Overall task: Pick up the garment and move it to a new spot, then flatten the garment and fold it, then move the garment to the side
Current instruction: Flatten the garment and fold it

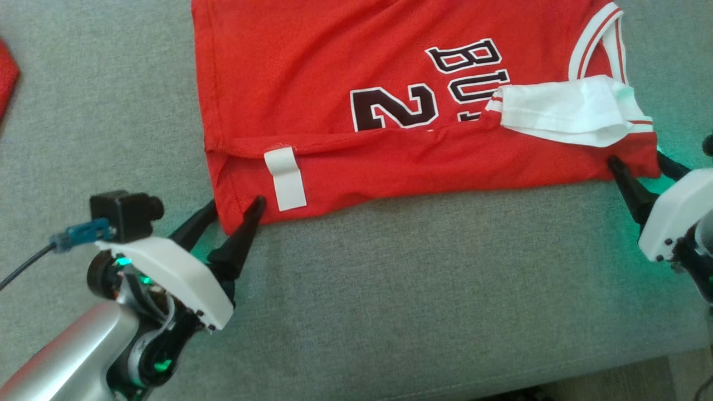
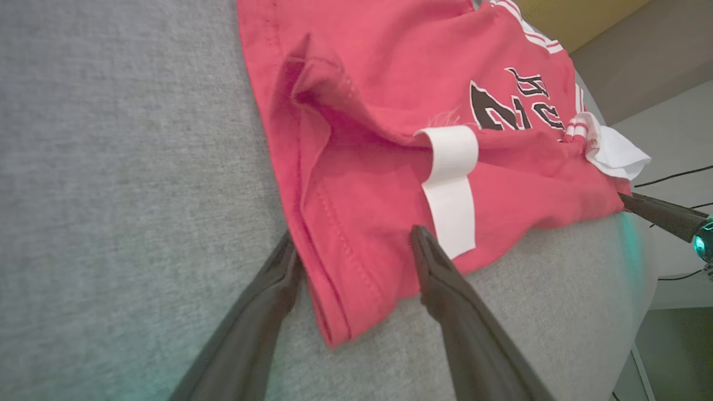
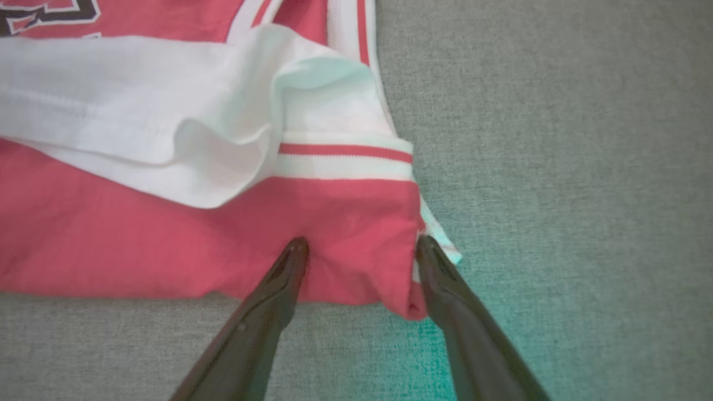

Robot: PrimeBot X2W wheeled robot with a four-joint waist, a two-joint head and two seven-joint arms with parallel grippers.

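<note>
The garment [image 1: 334,83] is a red jersey with black lettering and white trim, lying flat on the grey cushion [image 1: 418,278], its near edge folded over. A white label [image 1: 285,178] sticks out of that fold. My left gripper [image 1: 237,203] is open, its fingers straddling the near left corner of the garment [image 2: 379,72]; in the left wrist view that gripper [image 2: 353,239] has cloth lying loose between its tips. My right gripper [image 1: 636,160] is open astride the near right corner, beside the white turned-out fabric [image 1: 568,108]. In the right wrist view the right gripper [image 3: 362,244] spans the red hem [image 3: 111,239].
Another red cloth [image 1: 6,72] pokes in at the far left edge. The cushion's front edge [image 1: 613,367] runs across the lower right, with floor beyond. Bare grey cushion lies between the two arms. Dark cables [image 2: 674,175] hang beyond the cushion's right end.
</note>
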